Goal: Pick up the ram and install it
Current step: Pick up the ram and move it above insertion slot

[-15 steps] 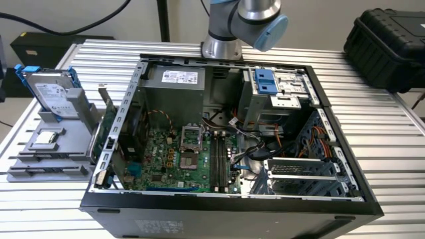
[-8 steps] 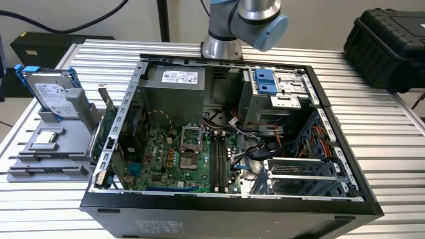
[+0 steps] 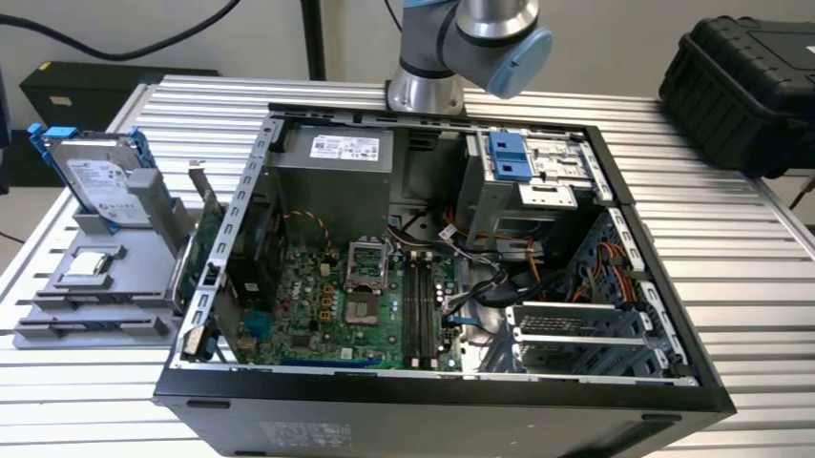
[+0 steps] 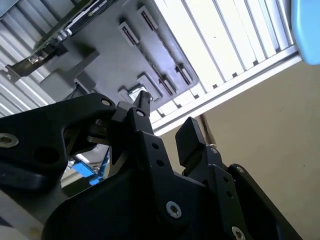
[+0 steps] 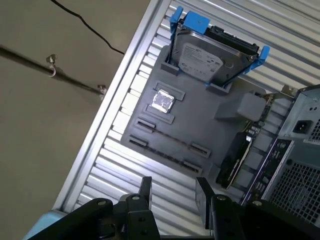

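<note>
Hovering with pincer (image 5: 174,187) spread and empty by the gray tray (image 5: 200,125), well to the exterior view's left of the apparent ram (image 3: 411,305) slots, running near-to-far in the computer (image 3: 446,420).

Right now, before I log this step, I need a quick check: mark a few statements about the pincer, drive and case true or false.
1. The pincer is open and empty. True.
2. The hard drive lies inside the case. False: it stands in the grey holder beside the case.
3. The case is open, its motherboard showing. True.
4. The table is wooden. False: it is slatted metal.
</note>
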You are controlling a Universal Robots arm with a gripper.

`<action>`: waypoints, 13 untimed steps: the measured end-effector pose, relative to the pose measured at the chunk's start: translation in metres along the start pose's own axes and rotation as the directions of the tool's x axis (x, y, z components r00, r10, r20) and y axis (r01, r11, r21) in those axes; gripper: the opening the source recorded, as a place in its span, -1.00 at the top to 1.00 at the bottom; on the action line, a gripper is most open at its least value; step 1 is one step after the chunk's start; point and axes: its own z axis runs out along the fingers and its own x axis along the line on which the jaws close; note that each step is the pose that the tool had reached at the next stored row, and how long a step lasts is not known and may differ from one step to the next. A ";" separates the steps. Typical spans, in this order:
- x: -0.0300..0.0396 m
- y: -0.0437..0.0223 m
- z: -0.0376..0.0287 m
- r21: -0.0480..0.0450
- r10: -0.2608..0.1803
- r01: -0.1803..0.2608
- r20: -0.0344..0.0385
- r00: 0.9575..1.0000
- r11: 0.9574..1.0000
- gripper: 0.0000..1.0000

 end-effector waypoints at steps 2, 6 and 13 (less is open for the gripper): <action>0.0000 0.0000 0.0000 0.000 -0.004 0.004 0.000 1.000 1.000 -1.00; 0.0000 0.0000 0.0000 0.000 -0.007 0.007 0.000 1.000 1.000 -1.00; 0.0000 0.0000 0.0000 0.000 -0.012 0.012 -0.001 1.000 1.000 -1.00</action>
